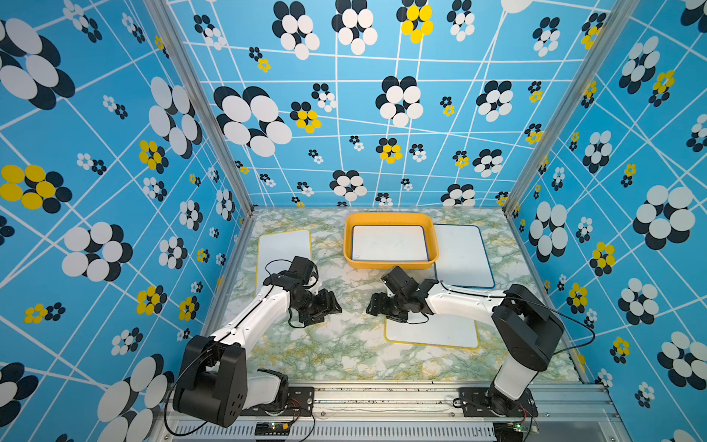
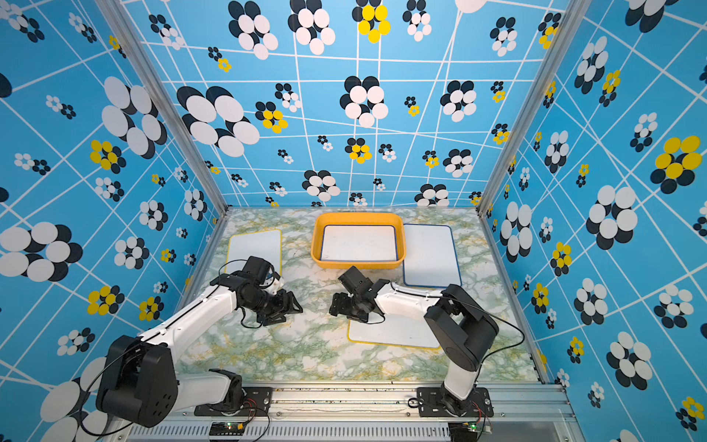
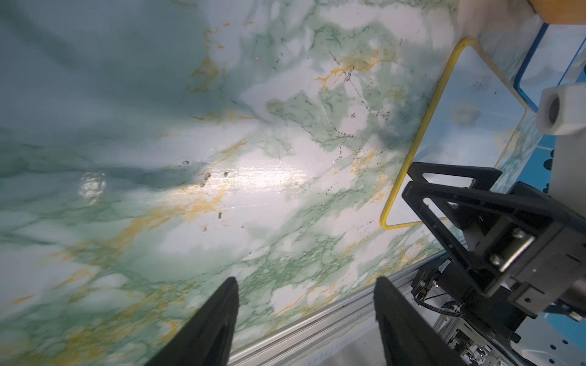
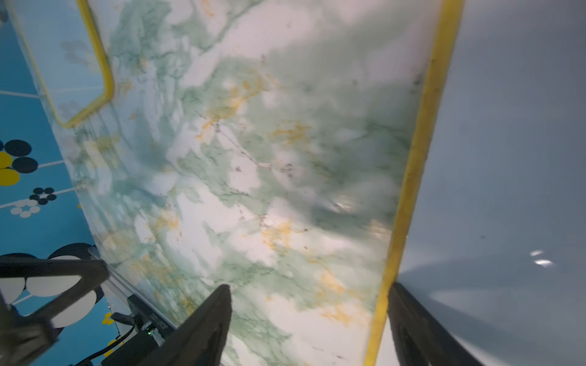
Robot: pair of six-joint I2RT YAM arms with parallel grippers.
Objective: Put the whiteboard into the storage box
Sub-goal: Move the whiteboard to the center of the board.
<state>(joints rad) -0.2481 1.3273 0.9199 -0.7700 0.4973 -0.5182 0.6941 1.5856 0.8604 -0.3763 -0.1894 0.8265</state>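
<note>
In both top views the box (image 1: 347, 245) sits at the back middle of the table (image 1: 336, 344), and one blue-rimmed whiteboard (image 1: 388, 243) lies flat inside it. A second blue board (image 1: 463, 256) lies on the table just beside the box, on the robot's right. A far yellow board (image 1: 283, 245) lies at the back left, partly under the left arm. A near yellow board (image 1: 440, 333) lies front right. The left gripper (image 1: 329, 304) and right gripper (image 1: 377, 304) face each other over the middle of the table, apart, and the right one hangs over the near yellow board's corner.

In the left wrist view the left gripper (image 3: 306, 285) has its fingers spread over bare marble, with nothing between them (the near yellow board (image 3: 459, 126) lies beyond).

In the right wrist view the right gripper (image 4: 310, 288) is spread too. One finger is over the marble and one over the near yellow board (image 4: 507, 158), so the yellow rim runs between them, unpinched. Whether a finger touches the board I cannot tell.
</note>
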